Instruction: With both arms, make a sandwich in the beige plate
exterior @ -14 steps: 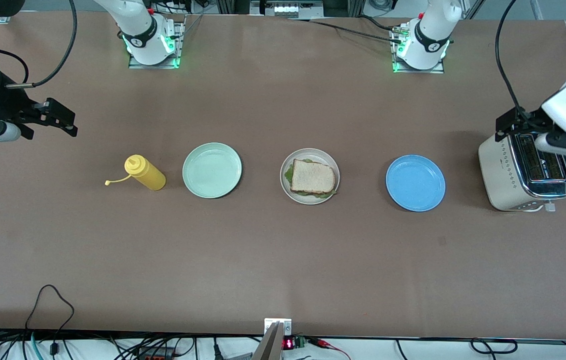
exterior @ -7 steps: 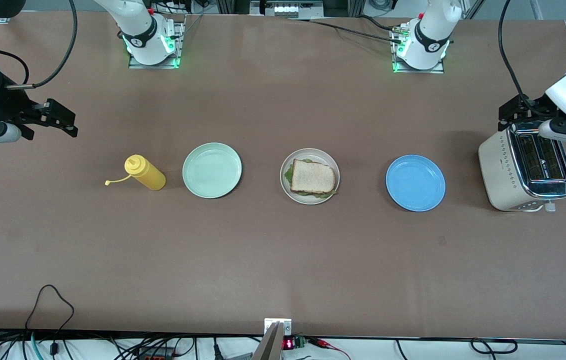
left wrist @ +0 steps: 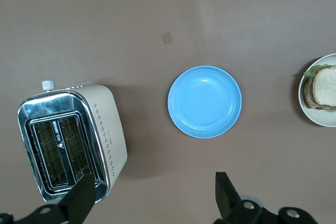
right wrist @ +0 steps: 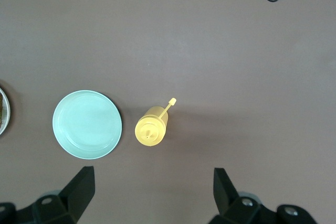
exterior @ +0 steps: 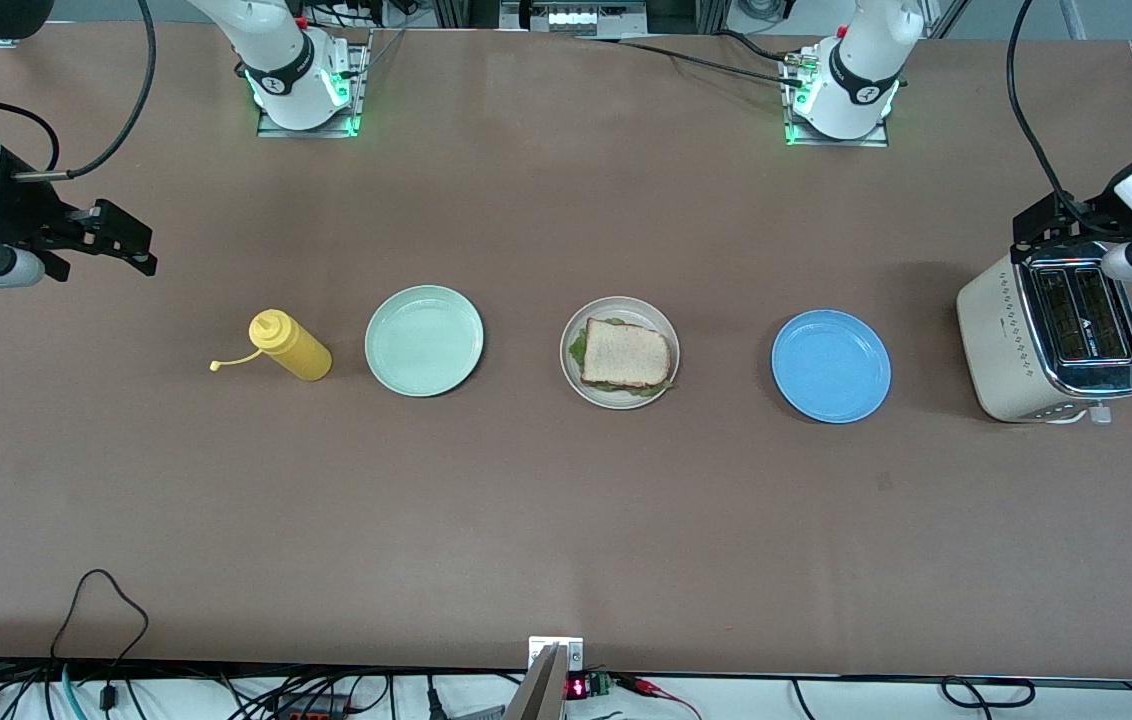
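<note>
sandwich (exterior: 626,354) seen stacked on beige plate (exterior: 619,303), between mint plate (exterior: 424,340) and blue plate (exterior: 831,365). judged light, soft, easily shifted; best pinched at crust edges. left gripper (left wrist: 152,192) spread, empty, over toaster (exterior: 1051,340); right gripper (right wrist: 152,190) spread, empty, raised near mustard bottle (exterior: 290,345).

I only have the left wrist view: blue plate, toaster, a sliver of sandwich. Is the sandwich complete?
Observer: Yes. The sandwich lies assembled on the beige plate, lettuce showing under the top slice.
Operator: What's past it?
Observer: A mint-green plate, then a yellow squeeze bottle, toward the right arm's end.
Operator: And the right end effector?
Observer: The right end effector hangs open over bare table there, holding nothing.
</note>
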Robot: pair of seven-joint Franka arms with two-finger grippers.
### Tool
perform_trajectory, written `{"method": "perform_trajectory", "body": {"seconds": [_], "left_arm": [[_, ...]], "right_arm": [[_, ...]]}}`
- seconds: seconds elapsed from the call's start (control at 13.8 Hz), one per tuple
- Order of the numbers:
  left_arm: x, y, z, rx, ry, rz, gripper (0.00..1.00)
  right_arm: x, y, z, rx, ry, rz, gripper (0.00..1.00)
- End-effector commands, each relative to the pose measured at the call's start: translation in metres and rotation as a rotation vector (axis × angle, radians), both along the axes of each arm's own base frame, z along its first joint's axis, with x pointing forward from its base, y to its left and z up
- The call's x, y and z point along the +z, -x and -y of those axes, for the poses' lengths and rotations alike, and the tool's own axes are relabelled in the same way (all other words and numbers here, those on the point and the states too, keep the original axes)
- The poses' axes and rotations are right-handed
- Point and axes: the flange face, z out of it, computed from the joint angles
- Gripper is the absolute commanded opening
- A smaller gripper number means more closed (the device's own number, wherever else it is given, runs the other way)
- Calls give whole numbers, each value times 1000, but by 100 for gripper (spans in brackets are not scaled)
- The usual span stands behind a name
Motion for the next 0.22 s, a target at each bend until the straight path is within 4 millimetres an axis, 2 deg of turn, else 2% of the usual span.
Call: {"method": "perform_trajectory", "body": {"seconds": [0.0, 0.14], "left_arm": [[6, 10, 0, 11, -4, -1, 100], [7, 10, 1, 9, -4, -2, 100]], "right_arm": [[5, -3, 0, 1, -18, 7, 100], [5, -3, 0, 1, -18, 7, 100]]}}
